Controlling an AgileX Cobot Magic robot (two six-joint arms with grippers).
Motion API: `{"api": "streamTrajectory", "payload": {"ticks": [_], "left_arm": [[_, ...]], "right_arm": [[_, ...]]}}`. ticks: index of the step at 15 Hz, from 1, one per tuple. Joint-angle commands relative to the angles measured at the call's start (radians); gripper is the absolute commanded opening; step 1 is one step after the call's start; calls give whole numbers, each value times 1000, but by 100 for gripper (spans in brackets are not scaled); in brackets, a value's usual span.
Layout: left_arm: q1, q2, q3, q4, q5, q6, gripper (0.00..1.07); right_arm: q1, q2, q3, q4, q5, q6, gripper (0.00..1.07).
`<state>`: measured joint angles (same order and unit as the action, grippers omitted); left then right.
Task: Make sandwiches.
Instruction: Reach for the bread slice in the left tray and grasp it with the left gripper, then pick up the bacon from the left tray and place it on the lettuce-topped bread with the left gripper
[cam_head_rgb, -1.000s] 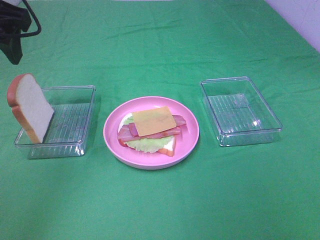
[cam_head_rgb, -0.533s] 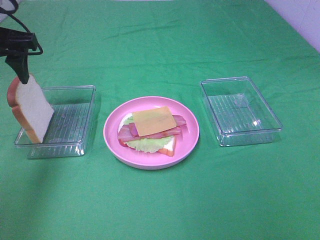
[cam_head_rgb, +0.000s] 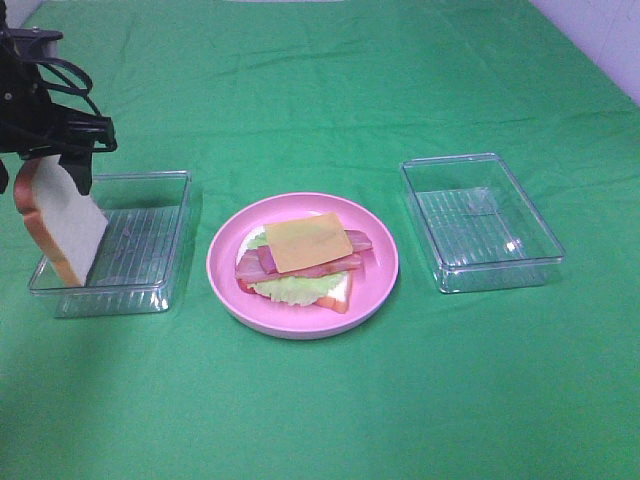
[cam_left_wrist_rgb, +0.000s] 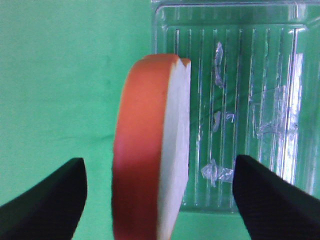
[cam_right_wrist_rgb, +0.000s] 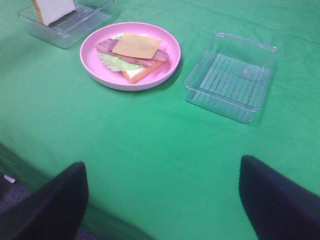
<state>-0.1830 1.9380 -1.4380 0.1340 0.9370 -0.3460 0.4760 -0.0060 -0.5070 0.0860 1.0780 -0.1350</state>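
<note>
One bread slice (cam_left_wrist_rgb: 152, 150) leaning upright against the left tray's (cam_head_rgb: 150, 240) edge, between spread left gripper (cam_left_wrist_rgb: 160, 195) jaws, seemingly untouched; right gripper (cam_right_wrist_rgb: 162, 200) wide open, well off the plate (cam_right_wrist_rgb: 95, 65)

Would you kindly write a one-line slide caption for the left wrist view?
Open left gripper straddles the upright bread slice leaning at the clear tray.

Green-clothed table (cam_head_rgb: 320, 420): pink plate (cam_head_rgb: 380, 285), two clear trays (cam_head_rgb: 150, 290).
</note>
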Motion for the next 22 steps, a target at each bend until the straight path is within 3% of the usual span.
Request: {"api": "streamTrajectory", "payload": {"ticks": [1, 2, 3, 4, 6, 9, 11, 12, 14, 16, 18, 20, 22], "left_arm": [[1, 23, -7, -10, -8, -3, 58], [1, 25, -7, -10, -9, -3, 51], [1, 25, -7, -10, -12, -3, 39], [1, 25, -7, -10, -14, -3, 20], [1, 20, -7, -11, -11, -3, 0], [1, -51, -17, -58, -19, -3, 0], [1, -115, -24, -134, -38, 42, 0], [1, -156, -25, -223, -59, 94, 0], [1, -198, -25, -454, -106, 264, 0], [1, -177, -24, -743, -110, 483, 0], [-9, -105, -24, -999, -98, 665, 0], [-33, -37, -24, -1103, -79, 741, 0], [-66, 28, -24, -1109, -79, 736, 0]], "right_arm": [[1, -8, 4, -6, -15, -10, 78], [1, -8, 4, -6, -15, -10, 78], [1, -8, 4, -6, -15, -10, 78], [1, -8, 4, -6, -15, -10, 78], [1, -8, 4, -6, -15, -10, 78], [1, -8, 4, -6, -15, -10, 78], [1, -8, 4, -6, -15, -10, 78], [1, -8, 4, -6, -15, -10, 78], [1, -8, 4, -6, -15, -10, 78], [1, -8, 4, -6, -15, -10, 78], [1, -8, 4, -7, -15, -10, 78], [1, -8, 4, -7, -15, -10, 78], [1, -8, 4, -7, -15, -10, 78]]}}
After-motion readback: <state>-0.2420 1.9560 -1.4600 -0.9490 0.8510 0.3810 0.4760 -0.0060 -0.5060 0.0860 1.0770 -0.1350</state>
